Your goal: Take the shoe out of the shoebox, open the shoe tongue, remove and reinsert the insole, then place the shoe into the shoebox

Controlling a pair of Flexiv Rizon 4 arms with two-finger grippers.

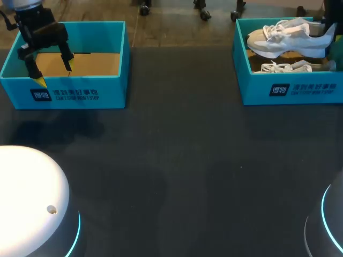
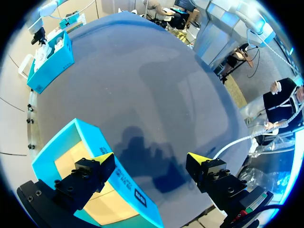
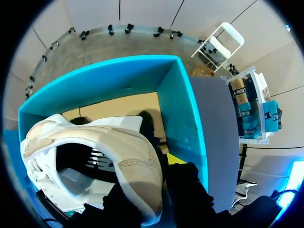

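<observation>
The pale shoe [image 1: 286, 38], likely light and soft with a firmer heel collar to pinch, lies in the right shoebox [image 1: 292, 90], right claw [image 3: 164, 187] at its heel, grip untellable, while the left claw [image 1: 53, 72] hangs wide open, empty, over the left shoebox [image 1: 80, 93].

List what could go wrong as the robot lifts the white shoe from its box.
1. The white lace-up sneaker sits close to the wall of the teal cardboard shoebox; lifting may catch the wall and drag the box.
2. The right tool is at the heel rim only, so the sneaker might tilt or slip.
3. A second white sneaker lies beside it; the laces could snag.
</observation>
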